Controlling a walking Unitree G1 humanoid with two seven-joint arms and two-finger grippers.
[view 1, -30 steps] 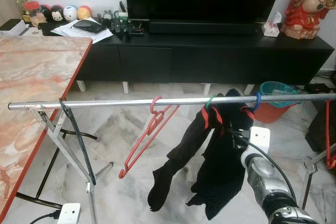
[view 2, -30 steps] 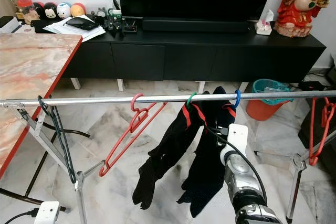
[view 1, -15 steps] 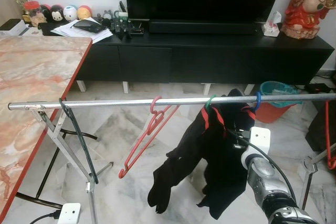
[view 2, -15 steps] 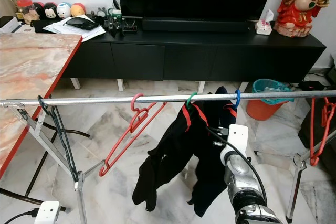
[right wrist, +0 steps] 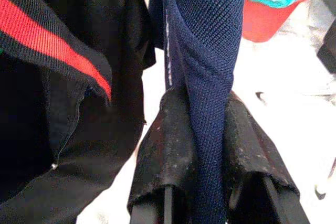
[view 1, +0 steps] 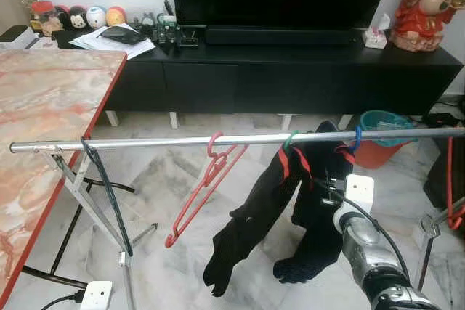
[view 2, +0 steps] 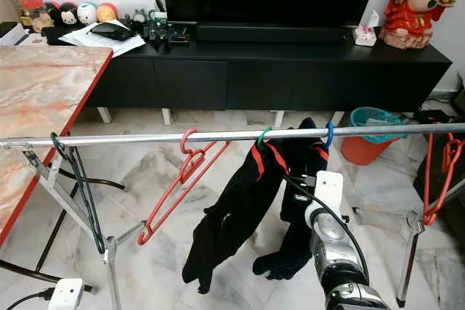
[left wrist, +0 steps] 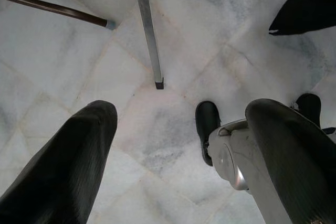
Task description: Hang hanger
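While a silver rail [view 1: 182,141] runs across the room at mid-height, the right gripper [right wrist: 202,145] reaches up toward it from the five o'clock corner of the head views, its two black fingers [right wrist: 163,150] pinched onto a fold of dark blue fabric [right wrist: 207,51]. That fabric belongs to the dark garments [view 2: 247,208] draped below the rail; one of them carries a red stripe [right wrist: 47,43]. A green hanger hook [view 2: 263,136] and a blue hanger hook [view 2: 328,134] sit over the rail just above the clothes, so the hangers bearing them are on the bar, at about three o'clock from the picture's centre. An empty red hanger [view 1: 207,186] hangs tilted from the rail at the middle, and another red hanger [view 2: 439,179] hangs near the far three o'clock edge. A dark hanger hooks over the rail toward nine o'clock, beside a marble-topped table [view 1: 43,107]. Behind, at twelve o'clock, stands a black TV cabinet [view 1: 290,70], with a red bin [view 2: 367,136] lined in teal on the floor before it. The left gripper [left wrist: 178,145] hangs low, its fingers spread wide over the pale marble floor [left wrist: 173,40].
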